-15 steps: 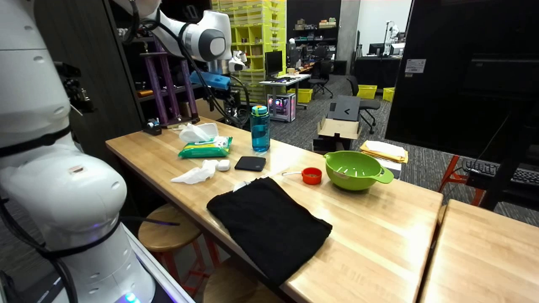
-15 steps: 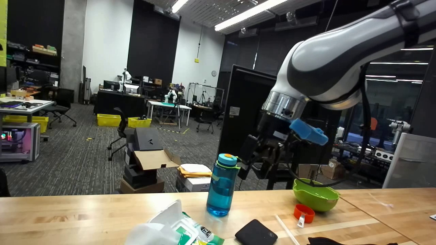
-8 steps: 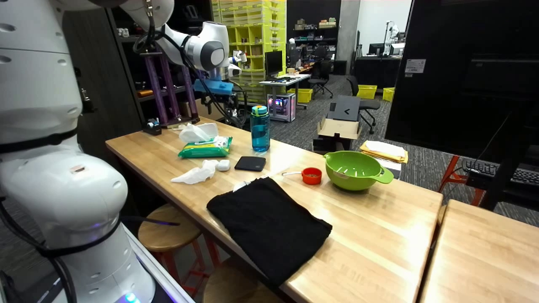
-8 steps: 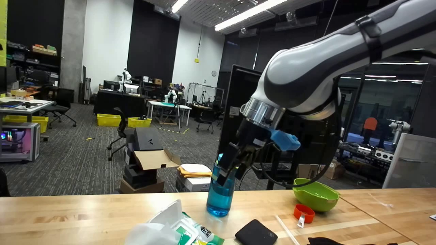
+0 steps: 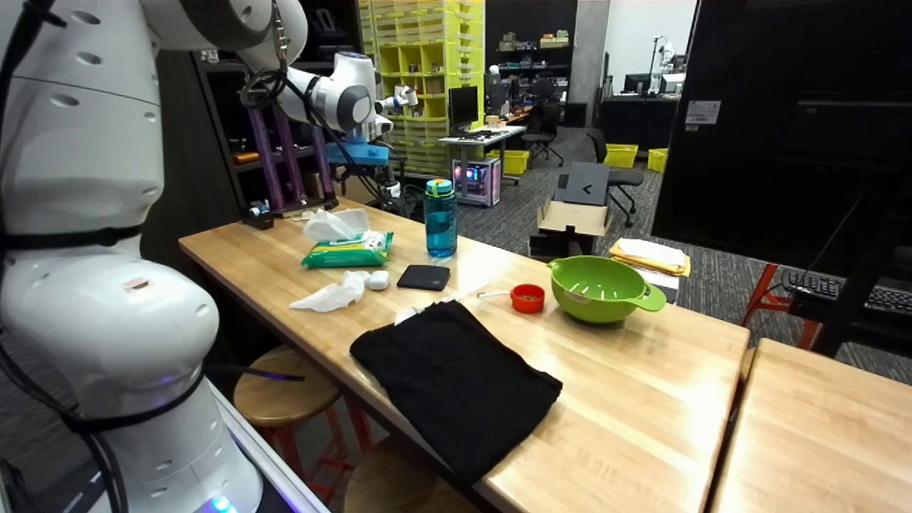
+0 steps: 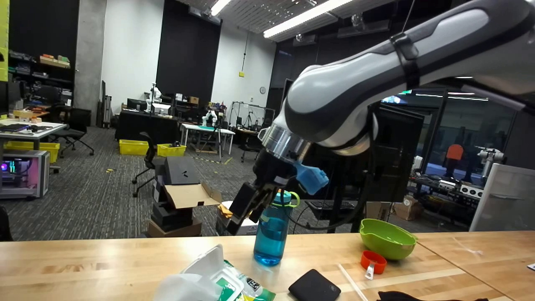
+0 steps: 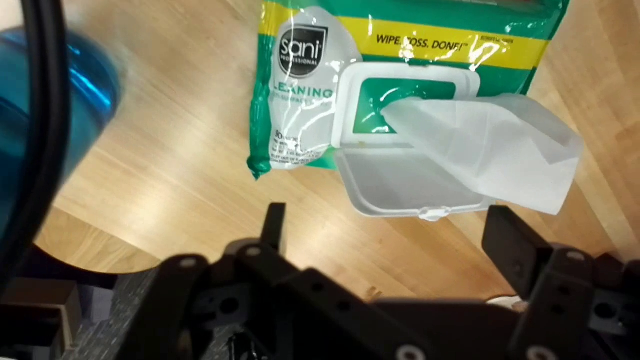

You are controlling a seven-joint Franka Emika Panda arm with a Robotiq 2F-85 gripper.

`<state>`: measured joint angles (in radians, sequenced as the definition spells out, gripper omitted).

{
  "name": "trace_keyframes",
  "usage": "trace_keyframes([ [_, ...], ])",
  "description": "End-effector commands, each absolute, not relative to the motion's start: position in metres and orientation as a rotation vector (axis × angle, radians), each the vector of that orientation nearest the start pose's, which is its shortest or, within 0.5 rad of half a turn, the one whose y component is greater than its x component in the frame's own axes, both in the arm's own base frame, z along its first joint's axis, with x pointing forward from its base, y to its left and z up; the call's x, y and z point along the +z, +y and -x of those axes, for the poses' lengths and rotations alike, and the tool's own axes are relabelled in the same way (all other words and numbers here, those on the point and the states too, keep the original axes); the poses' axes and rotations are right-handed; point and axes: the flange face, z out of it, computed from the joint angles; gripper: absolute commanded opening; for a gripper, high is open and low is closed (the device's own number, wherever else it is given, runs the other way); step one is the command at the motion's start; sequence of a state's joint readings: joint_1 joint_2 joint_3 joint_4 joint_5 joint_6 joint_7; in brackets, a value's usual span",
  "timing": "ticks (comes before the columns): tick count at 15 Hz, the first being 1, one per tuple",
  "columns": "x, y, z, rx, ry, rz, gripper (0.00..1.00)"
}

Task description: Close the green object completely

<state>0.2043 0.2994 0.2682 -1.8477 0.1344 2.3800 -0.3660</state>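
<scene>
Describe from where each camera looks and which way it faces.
Exterior view: beside the white robot arm, which mostly shows; faces down across the pale wooden table.
Exterior view: near table height, facing the room beyond; arm and black two-fingered gripper show.
Wrist view: on the arm, facing down at the green plastic wipes pack; spread fingers show.
Both exterior views share the tall teal bottle and round lime-green bowl.

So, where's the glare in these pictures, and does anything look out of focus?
Wrist view: glare streaks the green wipes packet, though its large print reads sharply; the blue bottle and black cable look soft. Both exterior views: pale shine whitens patches of the tabletop. An exterior view: a ceiling light glares white.
</scene>
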Motion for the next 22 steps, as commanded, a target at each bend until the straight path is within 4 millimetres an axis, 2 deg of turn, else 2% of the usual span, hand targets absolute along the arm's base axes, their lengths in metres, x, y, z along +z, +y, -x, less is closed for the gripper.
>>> trace_keyframes([
  [1,0.385,0.314,-0.607,-0.371,-1.159,2.693,1.00],
  [3,0.379,0.324,-0.615,-0.364,-1.196,2.686,1.00],
  [4,0.381,0.312,-0.603,-0.357,-1.142,2.707,1.00],
  [8,0.371,0.321,-0.614,-0.359,-1.158,2.693,1.00],
  [17,0.374,0.321,-0.615,-0.366,-1.159,2.691,1.00],
  [22,0.364,0.331,-0.635,-0.413,-1.212,2.658,1.00],
])
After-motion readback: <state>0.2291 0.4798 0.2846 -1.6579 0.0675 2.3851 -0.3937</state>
